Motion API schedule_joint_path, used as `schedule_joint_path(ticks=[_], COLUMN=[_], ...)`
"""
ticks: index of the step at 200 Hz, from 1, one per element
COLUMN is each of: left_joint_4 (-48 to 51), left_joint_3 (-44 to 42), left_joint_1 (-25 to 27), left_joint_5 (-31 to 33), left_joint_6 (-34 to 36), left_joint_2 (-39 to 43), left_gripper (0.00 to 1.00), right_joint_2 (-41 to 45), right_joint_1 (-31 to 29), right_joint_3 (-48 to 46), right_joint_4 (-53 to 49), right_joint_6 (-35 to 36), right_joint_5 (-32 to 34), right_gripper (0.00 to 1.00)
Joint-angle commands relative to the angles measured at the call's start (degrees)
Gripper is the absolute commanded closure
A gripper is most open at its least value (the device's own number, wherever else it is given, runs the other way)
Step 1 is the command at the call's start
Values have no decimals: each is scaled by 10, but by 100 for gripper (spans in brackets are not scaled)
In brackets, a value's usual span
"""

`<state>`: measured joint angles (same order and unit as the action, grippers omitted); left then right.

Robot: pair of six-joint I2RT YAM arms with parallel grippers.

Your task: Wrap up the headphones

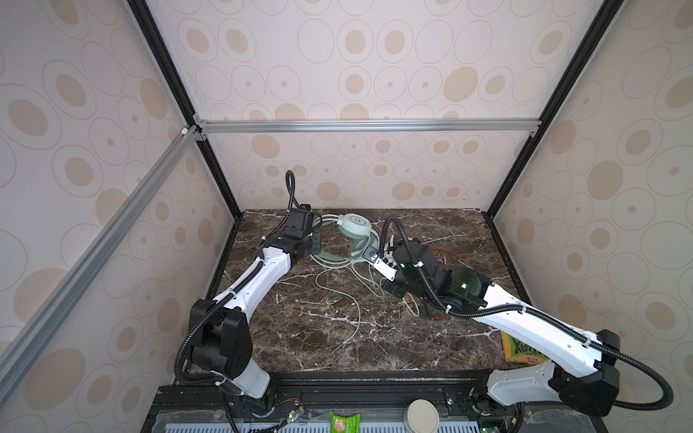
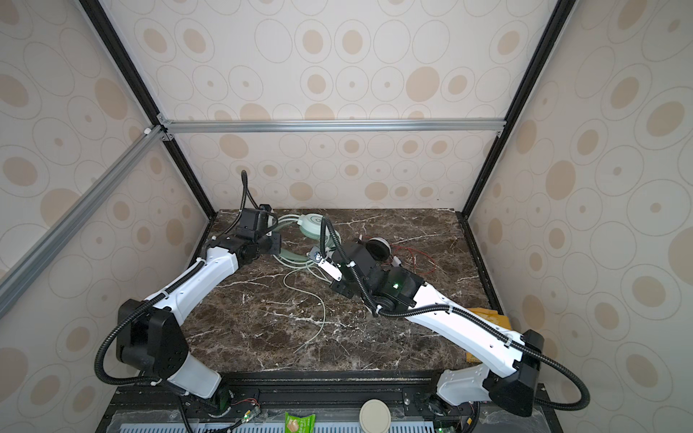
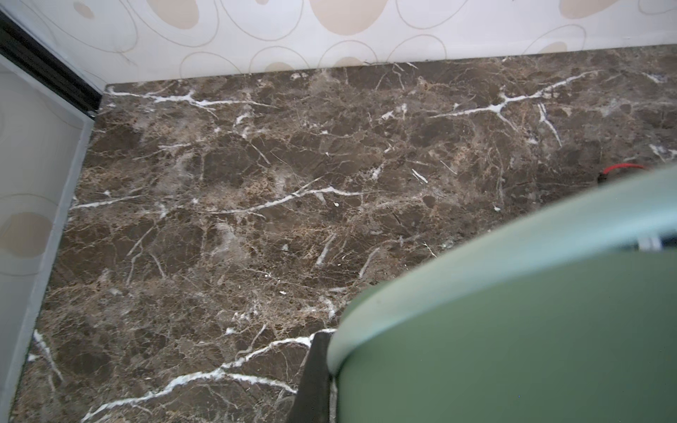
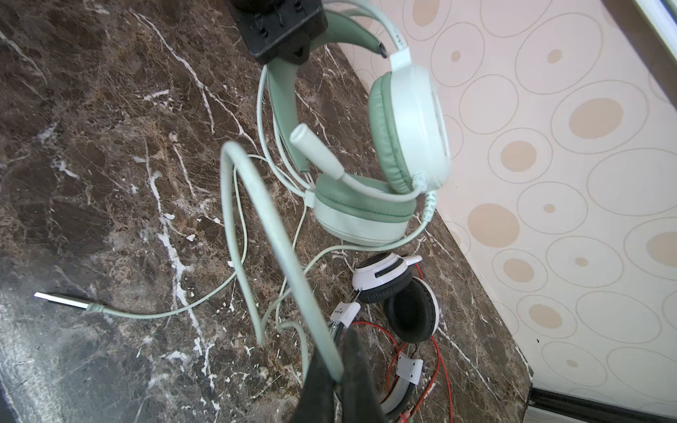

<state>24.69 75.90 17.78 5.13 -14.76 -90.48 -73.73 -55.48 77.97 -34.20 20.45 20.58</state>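
both top views, left side first: left gripper (image 4: pixel 286 45) is pressed together on the green headband of the mint headset (image 1: pixel 354 226), near the back left of the table (image 1: pixel 300 337). left wrist view is mostly bare table top, with that headband across the lower right, so the grip itself reads better from the right wrist view. one earcup stands up by the back wall, the other lies pad-up on the table, with the mic boom (image 4: pixel 318 154) resting across it.

middle: pale green cable (image 1: pixel 356 300) sprawls in loose loops toward the front, and its plug (image 4: pixel 62 298) lies flat on the table, free. no turns show around the headset, so the wrap looks barely begun.

right: right gripper (image 4: pixel 339 373) is pinching the pale green cable partway along, with a raised loop arching from the jaws. just beside it, the white headset (image 4: pixel 384 278) lies on the table with black pads and its red cable (image 4: pixel 439 366) scattered, untouched.

step in hand, as a judgement: winding the mint headset's cable, left side anchoring and right side feeding. next move calls for carrying the pinched cable around the headband or cups with light tension, clear of the mic boom and the red cable, then regripping further along toward the plug.
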Motion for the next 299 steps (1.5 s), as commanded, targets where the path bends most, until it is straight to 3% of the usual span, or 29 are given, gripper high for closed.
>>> schedule_joint_path(ticks=[1, 74, 119, 154, 185, 259, 274, 299], left_joint_4=[-37, -2, 13, 41, 59, 73, 73, 61], left_joint_3=[2, 18, 21, 26, 37, -3, -16, -40], left_joint_1=[1, 2, 11, 57, 108, 125, 129, 134], left_joint_5=[-41, -57, -45, 3, 22, 32, 43, 46], left_joint_6=[-6, 2, 9, 15, 2, -24, -39, -66], left_joint_2=[12, -4, -3, -6, -4, 37, 38, 36], left_gripper=[100, 100, 100, 100, 100, 100, 100, 100], right_joint_2=[34, -8, -92, -106, -131, -127, -141, -162], right_joint_1=[0, -1, -1, -1, -1, -6, -6, -6], right_joint_3=[4, 110, 233, 301, 368, 400, 429, 470], right_joint_4=[-26, -110, -212, -239, -294, -326, -335, -336], right_joint_6=[-27, -33, -37, -27, -39, -54, -58, -63], right_joint_5=[-14, -31, 43, 60, 25, 16, 7, -24], right_gripper=[100, 100, 100, 100, 100, 100, 94, 93])
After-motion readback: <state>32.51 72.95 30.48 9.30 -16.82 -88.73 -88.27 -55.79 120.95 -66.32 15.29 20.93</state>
